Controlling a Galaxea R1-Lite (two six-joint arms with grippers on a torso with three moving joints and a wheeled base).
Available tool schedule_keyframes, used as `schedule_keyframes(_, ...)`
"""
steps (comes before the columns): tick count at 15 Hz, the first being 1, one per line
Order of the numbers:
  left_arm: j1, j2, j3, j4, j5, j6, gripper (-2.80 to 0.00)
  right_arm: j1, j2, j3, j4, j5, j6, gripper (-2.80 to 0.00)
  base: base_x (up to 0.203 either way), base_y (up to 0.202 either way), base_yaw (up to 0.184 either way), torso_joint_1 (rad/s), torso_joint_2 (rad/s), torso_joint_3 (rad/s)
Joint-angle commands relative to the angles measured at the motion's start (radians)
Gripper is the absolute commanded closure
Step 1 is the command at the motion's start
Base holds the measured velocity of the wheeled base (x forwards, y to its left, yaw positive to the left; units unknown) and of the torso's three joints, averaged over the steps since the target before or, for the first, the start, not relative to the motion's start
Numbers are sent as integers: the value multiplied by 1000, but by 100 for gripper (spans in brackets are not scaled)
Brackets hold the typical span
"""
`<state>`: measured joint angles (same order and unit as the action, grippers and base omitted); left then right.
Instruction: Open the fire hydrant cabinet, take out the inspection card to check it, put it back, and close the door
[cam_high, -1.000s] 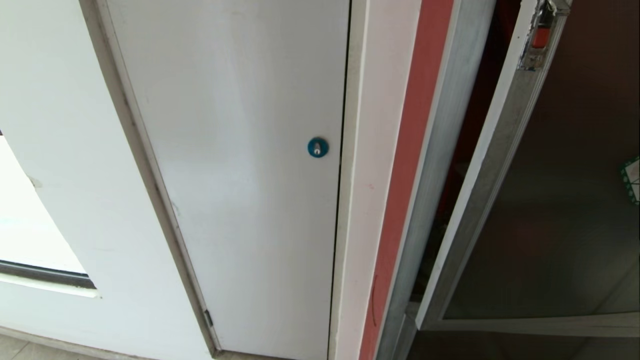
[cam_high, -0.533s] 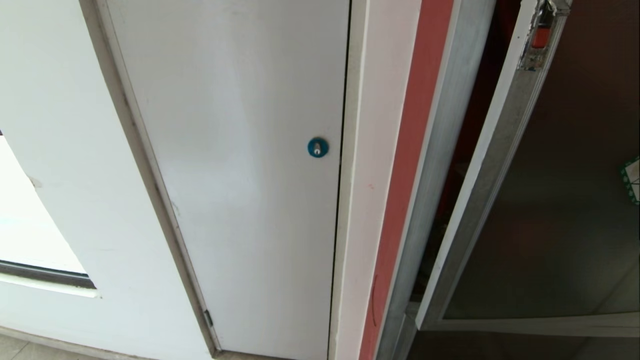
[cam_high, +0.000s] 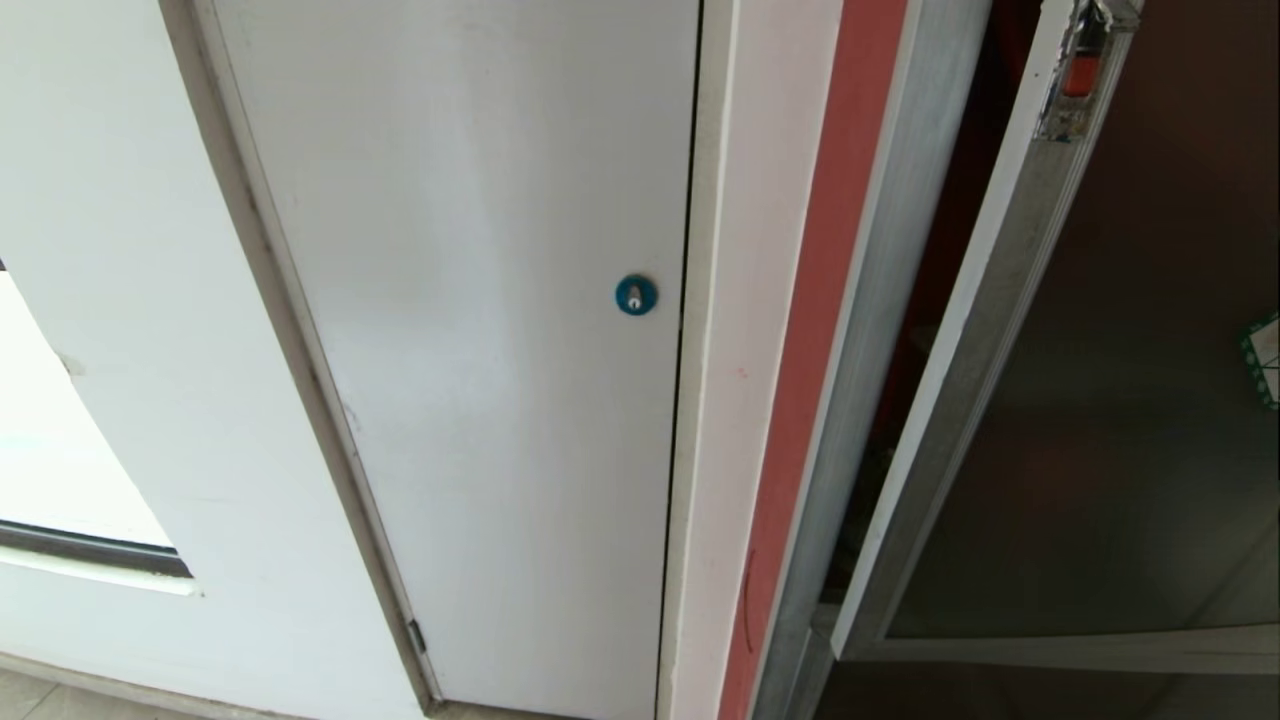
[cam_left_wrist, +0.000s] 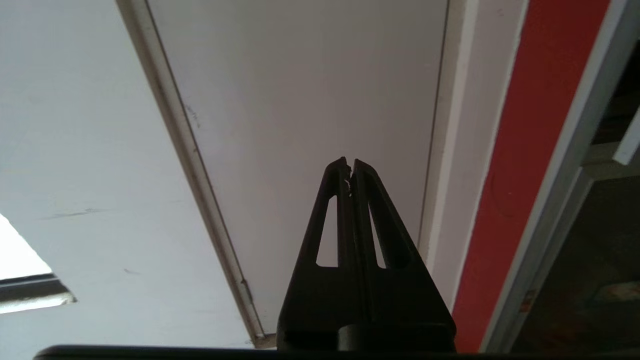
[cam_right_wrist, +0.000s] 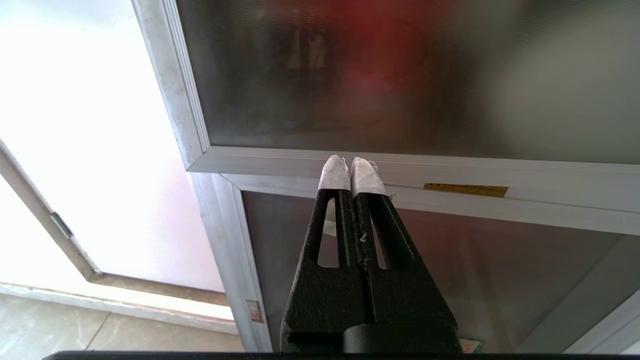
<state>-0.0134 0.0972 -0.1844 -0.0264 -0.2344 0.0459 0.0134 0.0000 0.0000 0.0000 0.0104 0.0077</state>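
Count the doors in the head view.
2: a pale grey door with a blue lock at centre-left, and the cabinet's glass door ajar at right. Others may lie outside view.

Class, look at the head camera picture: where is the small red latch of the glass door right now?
In the head view the red latch sits at the upper right, on the silver frame edge of the door, which stands ajar beside the fire hydrant cabinet.

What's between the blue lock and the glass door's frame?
In the head view: between the blue lock and the door lie a white jamb, a red strip, the cabinet's silver frame, then a dark gap.
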Motion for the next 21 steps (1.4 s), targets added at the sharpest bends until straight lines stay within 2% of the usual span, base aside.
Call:
schedule_keyframes(1, -16, 193, -102, -3, -76, -27, 0, 0, 2, 0, 0, 0, 0, 0, 0, 0, 0, 0, 0, 0)
schedule_keyframes(3, -50, 381, -213, -6, -181, -85, 0, 0, 2, 0, 0, 0, 0, 0, 0, 0, 0, 0, 0, 0)
schedule_keyframes(5, -99, 572, -308, -10, -287, -117, 0, 0, 2, 0, 0, 0, 0, 0, 0, 0, 0, 0, 0, 0)
schedule_keyframes(8, -182, 863, -427, -61, -467, -140, 0, 0, 2, 0, 0, 0, 0, 0, 0, 0, 0, 0, 0, 0)
schedule_keyframes(11, -217, 1103, -528, -151, -703, -150, 0, 0, 2, 0, 0, 0, 0, 0, 0, 0, 0, 0, 0, 0)
schedule_keyframes(13, -239, 1239, -598, -208, -814, -153, 0, 0, 2, 0, 0, 0, 0, 0, 0, 0, 0, 0, 0, 0)
schedule_keyframes(16, -308, 1411, -728, -263, -865, -154, 0, 0, 2, 0, 0, 0, 0, 0, 0, 0, 0, 0, 0, 0)
schedule_keyframes(21, -469, 1628, -922, -278, -872, -150, 0, 0, 2, 0, 0, 0, 0, 0, 0, 0, 0, 0, 0, 0)
